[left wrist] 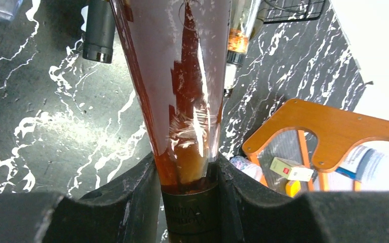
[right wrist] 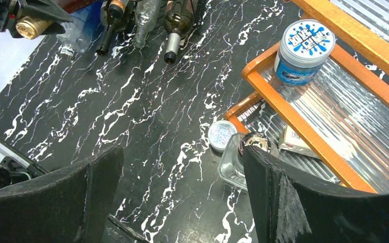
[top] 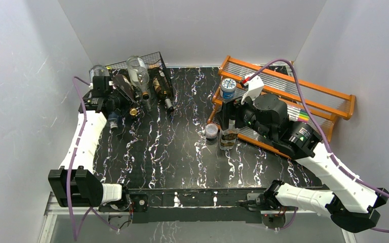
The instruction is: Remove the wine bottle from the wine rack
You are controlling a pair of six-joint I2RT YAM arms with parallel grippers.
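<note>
The black wire wine rack point(top: 152, 61) stands at the table's back left with several bottles lying in it. My left gripper point(top: 120, 104) is shut on the neck of a brown wine bottle point(top: 125, 88) with a gold cap point(top: 132, 111). In the left wrist view the amber bottle point(left wrist: 182, 76) runs away from my gripper point(left wrist: 187, 169), with the dark neck foil pinched between both pads. The bottle's base end points toward the rack's back. My right gripper point(top: 228, 119) is open and empty over the table in the right wrist view point(right wrist: 182, 162).
A clear bottle point(top: 138, 71) and a dark bottle point(top: 163, 91) lie in the rack beside the held one. The orange wooden shelf point(top: 304, 86) stands at the back right with a blue-lidded tub point(top: 228, 86). A square glass bottle point(top: 228, 137) and a small jar point(top: 211, 130) stand before it.
</note>
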